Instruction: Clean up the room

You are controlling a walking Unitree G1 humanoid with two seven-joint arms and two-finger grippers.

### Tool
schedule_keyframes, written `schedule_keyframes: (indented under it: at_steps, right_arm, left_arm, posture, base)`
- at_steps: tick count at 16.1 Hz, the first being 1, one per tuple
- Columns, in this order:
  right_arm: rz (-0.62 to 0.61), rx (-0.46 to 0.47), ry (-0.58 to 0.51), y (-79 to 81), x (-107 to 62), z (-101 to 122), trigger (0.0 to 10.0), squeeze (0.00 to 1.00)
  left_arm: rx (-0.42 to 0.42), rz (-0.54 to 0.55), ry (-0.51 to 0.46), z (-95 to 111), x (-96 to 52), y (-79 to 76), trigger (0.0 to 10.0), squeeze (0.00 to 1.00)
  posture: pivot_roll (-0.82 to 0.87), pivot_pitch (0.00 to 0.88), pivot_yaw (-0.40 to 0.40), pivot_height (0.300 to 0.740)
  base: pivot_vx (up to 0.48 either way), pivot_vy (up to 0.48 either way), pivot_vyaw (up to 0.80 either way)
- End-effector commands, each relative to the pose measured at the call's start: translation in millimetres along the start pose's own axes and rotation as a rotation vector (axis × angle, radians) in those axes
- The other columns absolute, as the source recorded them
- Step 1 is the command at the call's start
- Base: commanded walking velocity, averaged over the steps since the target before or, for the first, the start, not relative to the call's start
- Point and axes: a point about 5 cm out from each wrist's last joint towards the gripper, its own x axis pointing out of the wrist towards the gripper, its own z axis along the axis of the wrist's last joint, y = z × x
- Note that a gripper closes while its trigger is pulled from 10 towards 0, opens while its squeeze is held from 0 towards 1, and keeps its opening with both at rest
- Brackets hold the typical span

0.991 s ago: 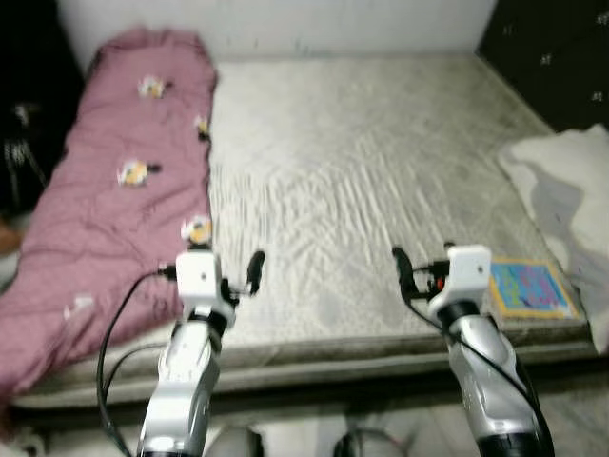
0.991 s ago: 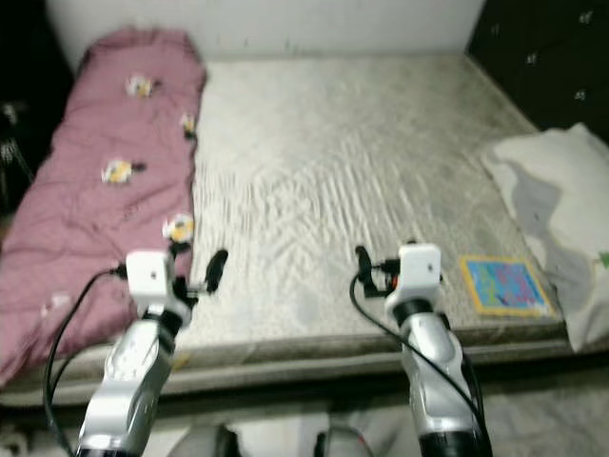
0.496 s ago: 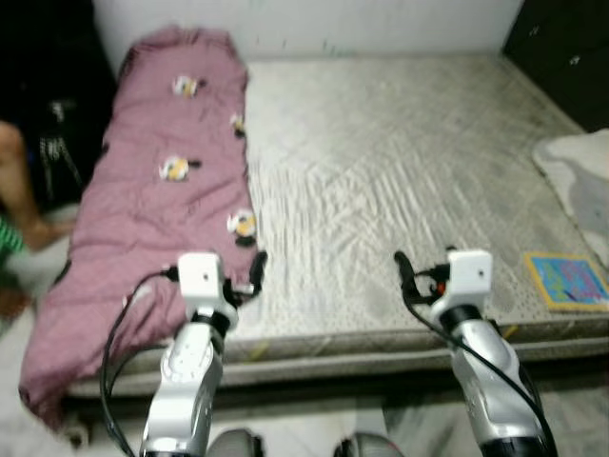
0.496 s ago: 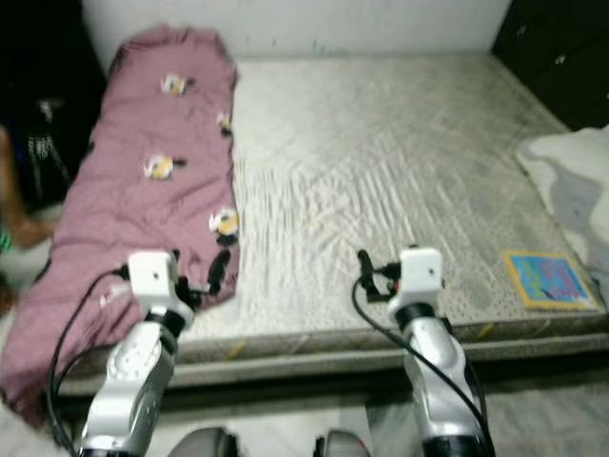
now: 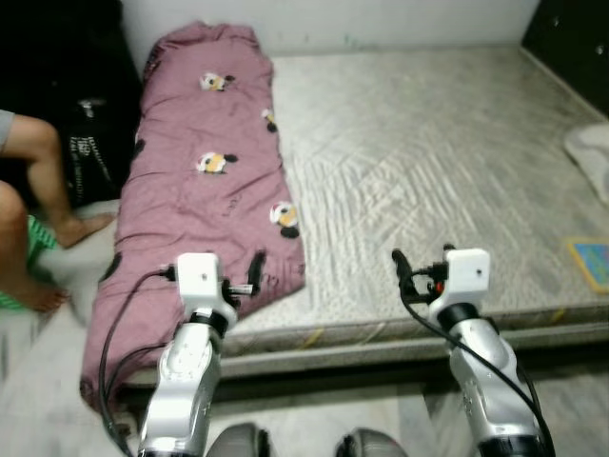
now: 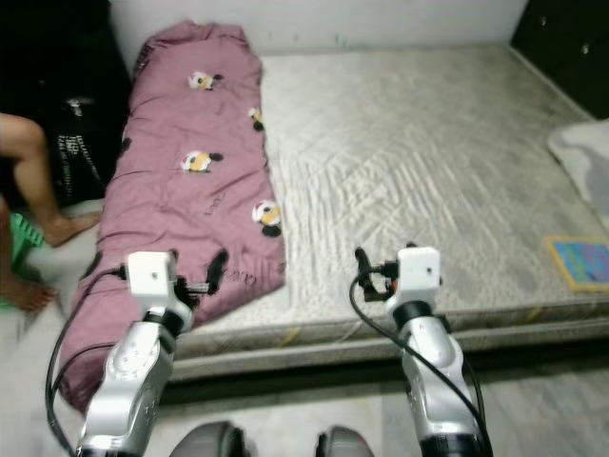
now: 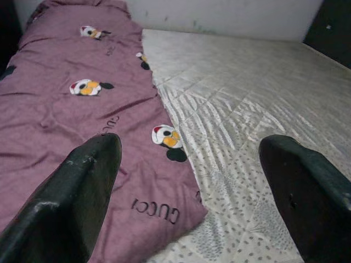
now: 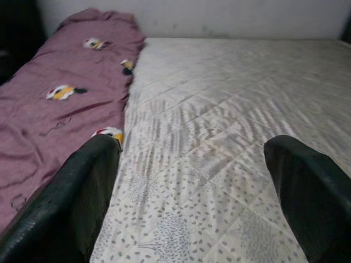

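A long mauve quilted blanket with cartoon patches [image 5: 205, 181] lies along the 9 o'clock side of the bare grey quilted mattress [image 5: 428, 171], its near end drooping over the edge. The left gripper [image 7: 186, 181] hovers above that near corner, its 2 black fingers [image 7: 82, 186] spread wide and holding nothing, with the blanket under the one finger and mattress under the other. The right gripper [image 8: 192, 186], equally wide and empty, hangs over mattress at 5 o'clock, the blanket off past its finger.

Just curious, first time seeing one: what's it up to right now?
Both grippers, left and right, fingers open, empty. Pink blanket along mattress left edge, untouched. Person's legs beside bed.
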Motion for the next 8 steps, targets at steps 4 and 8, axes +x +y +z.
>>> schedule_keyframes:
  at_steps: [4,8]
  right_arm:
    - [0.013,0.011,-0.020,7.5,2.2,3.9,10.0,0.00]
    - [0.015,0.011,-0.024,8.3,2.5,4.3,10.0,0.00]
  left_arm:
    - [0.018,0.015,-0.006,3.0,-1.0,7.4,10.0,0.00]
    - [0.024,0.022,-0.002,3.4,-1.1,8.8,10.0,0.00]
  posture:
    - [-0.04,0.073,-0.010,0.740]
    - [-0.04,0.079,-0.010,0.740]
  base:
    - [0.000,0.480,0.00]
    - [0.000,0.480,0.00]
